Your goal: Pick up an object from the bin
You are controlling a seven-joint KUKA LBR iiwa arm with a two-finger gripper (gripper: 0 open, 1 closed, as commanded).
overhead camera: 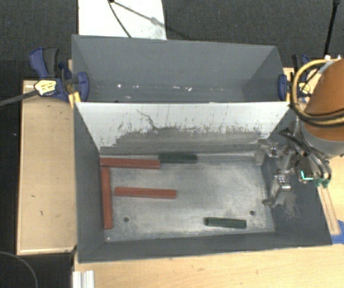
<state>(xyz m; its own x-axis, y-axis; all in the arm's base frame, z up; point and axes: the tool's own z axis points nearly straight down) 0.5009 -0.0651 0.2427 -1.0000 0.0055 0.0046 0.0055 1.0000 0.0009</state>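
Your nearest candidate is the dark green bar (225, 222), flat on the floor of the bin (208, 185), close to the front wall. It looks like a stiff, light little stick. I'd judge it won't bend or crush, but it's slim and probably smooth, so it could skid on the metal. Take it across its narrow width, at the middle of its length, so it doesn't tip out.

Up and to the right of that bar, your pincer (274, 198) hangs low by the right wall, near the bar but not over it and with nothing in its grasp. I can't tell whether it's spread or pressed together.

Left of the dark green bar and farther back lies a long red bar (145, 192). Beyond that, toward the back wall, a long red bar (130, 162) sits end to end with a second green bar (178, 158). Farthest left, a third red bar (107, 198) runs along the left wall
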